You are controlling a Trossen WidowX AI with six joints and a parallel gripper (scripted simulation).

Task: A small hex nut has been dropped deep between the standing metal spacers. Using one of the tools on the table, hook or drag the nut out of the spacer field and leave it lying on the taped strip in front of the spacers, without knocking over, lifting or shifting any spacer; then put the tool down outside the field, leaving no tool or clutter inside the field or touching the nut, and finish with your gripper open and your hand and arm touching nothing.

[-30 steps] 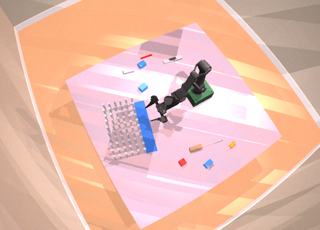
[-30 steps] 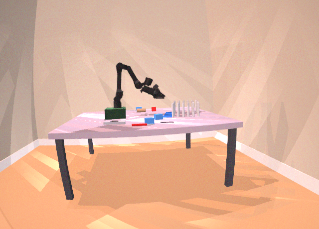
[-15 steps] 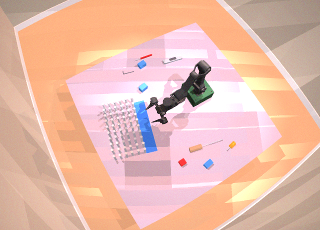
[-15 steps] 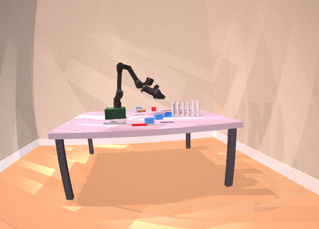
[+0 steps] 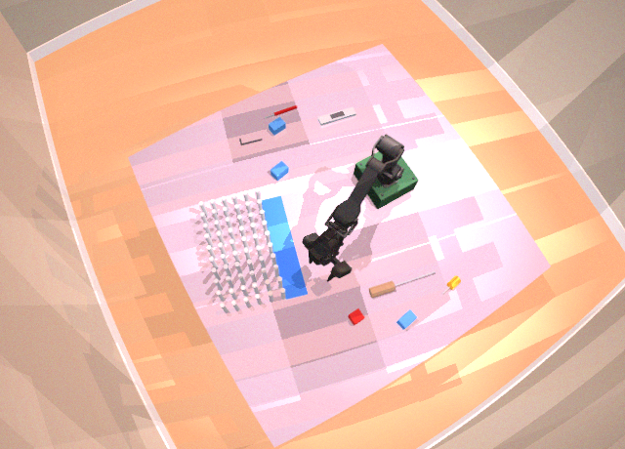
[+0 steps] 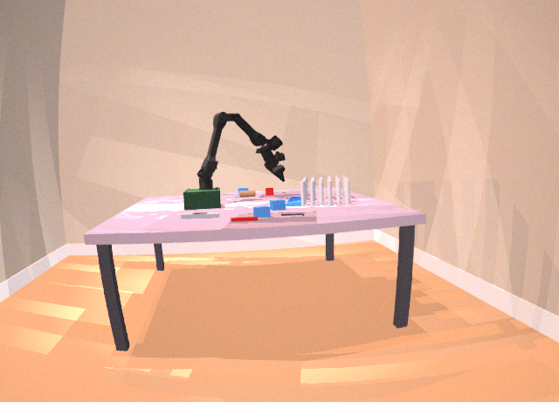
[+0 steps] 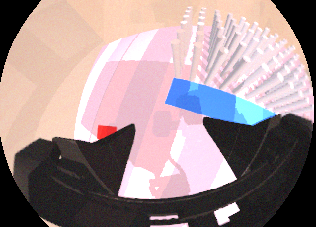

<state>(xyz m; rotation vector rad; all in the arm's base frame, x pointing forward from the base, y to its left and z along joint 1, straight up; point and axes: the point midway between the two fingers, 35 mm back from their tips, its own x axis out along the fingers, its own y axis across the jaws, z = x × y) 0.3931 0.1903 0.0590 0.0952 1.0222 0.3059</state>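
Observation:
The pale standing spacers (image 5: pixel 260 203) (image 6: pixel 321 192) (image 7: pixel 196 59) form a dense upright field. The blue taped strip (image 5: pixel 290 267) (image 6: pixel 293 201) (image 7: pixel 197 96) lies along the field's side nearest the arm base. I cannot make out the hex nut in any view. My gripper (image 5: pixel 318 270) (image 6: pixel 283 180) (image 7: pixel 170 124) is open and empty, above the table beside the strip's end. A black L-shaped hex key (image 5: pixel 251 142) (image 6: pixel 292 214) lies beyond the field's other end. A red-handled thin tool (image 5: pixel 285 110) (image 6: pixel 244 218) lies near it. A wooden-handled tool (image 5: pixel 382 289) (image 6: pixel 247 193) with a long thin shaft lies on the opposite side.
Blue blocks (image 5: pixel 276 125) (image 5: pixel 279 170) (image 5: pixel 406 319) and a red block (image 5: pixel 355 316) (image 6: pixel 269 190) (image 7: pixel 107 132) lie on the table. A small yellow-handled tool (image 5: pixel 453 282) and a pale flat bar (image 5: pixel 329 118) lie farther out. The arm stands on a green base (image 5: pixel 382 196) (image 6: pixel 202 199).

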